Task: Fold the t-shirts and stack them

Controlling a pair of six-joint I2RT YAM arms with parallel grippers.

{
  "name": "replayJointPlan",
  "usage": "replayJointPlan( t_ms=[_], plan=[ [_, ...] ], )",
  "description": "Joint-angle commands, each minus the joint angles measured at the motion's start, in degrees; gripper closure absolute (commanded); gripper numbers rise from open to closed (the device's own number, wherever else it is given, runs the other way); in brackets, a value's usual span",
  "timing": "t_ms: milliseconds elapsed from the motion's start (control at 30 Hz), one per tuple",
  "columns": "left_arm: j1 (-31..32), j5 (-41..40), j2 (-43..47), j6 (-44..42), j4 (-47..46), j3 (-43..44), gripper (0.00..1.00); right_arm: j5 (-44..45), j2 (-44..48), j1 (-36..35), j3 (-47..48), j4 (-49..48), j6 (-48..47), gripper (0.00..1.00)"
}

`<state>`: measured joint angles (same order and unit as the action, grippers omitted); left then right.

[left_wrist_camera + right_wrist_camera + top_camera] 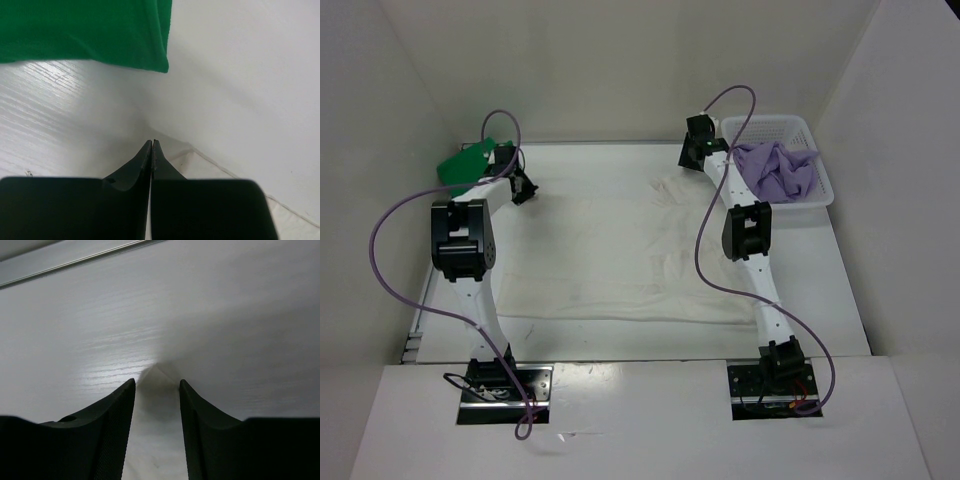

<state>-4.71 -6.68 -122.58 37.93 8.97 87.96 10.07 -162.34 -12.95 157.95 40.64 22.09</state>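
At the far left corner, tight against the wall, the green shirt (468, 165) lies in a compact bundle that looks folded already, so I'd call that one done. Just beside it the left hand (525, 188) hovers low with its fingers pressed together; from its own camera I see nothing caught between them. The white shirt (620, 250) is spread flat and unfolded over the middle of the tabletop (580, 165), so its folding is barely begun. At its far edge the right hand (690, 152) is down with its fingers partly spread, a small ridge of white cloth rising between them but not pinched. Farther right, the purple shirt (775, 170) sits crumpled in the basket (820, 197), untouched. Two shirts are left to fold, and nothing is stacked. Room is scarce: walls close in on three sides, the white shirt reaches close to the near edge, and only strips of bare tabletop show around it.
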Motion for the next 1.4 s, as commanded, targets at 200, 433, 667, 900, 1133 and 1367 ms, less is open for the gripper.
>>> replayJointPlan(
  t_ms=[200,433,667,900,1133,1367],
  plan=[
    [0.23,1.23,5.51,1.27,-1.32,-1.13,1.0,-1.98,-1.57,0.38,3.5,-2.67,1.82,0.77],
    [1.37,1.76,7.89,1.27,-1.33,-3.58,1.0,-1.98,-0.52,0.38,5.96,-2.59,2.35,1.0],
    [1.37,1.76,10.96,0.74,-1.33,-4.81,1.0,-6.54,8.34,0.91,5.28,3.21,0.77,1.0],
    [1.37,1.23,14.83,-0.4,-1.24,-6.93,1.0,-9.1,29.51,2.49,-25.8,2.97,-0.29,1.0],
    [-2.14,6.4,20.01,-0.4,-3.08,-14.04,1.0,-10.68,48.33,3.72,-54.19,-2.06,1.03,1.0],
    [-6.88,10.28,25.55,0.12,-2.47,-19.84,1.0,-12.97,64.33,3.72,-71.88,-3.55,2.08,1.0]
  ],
)
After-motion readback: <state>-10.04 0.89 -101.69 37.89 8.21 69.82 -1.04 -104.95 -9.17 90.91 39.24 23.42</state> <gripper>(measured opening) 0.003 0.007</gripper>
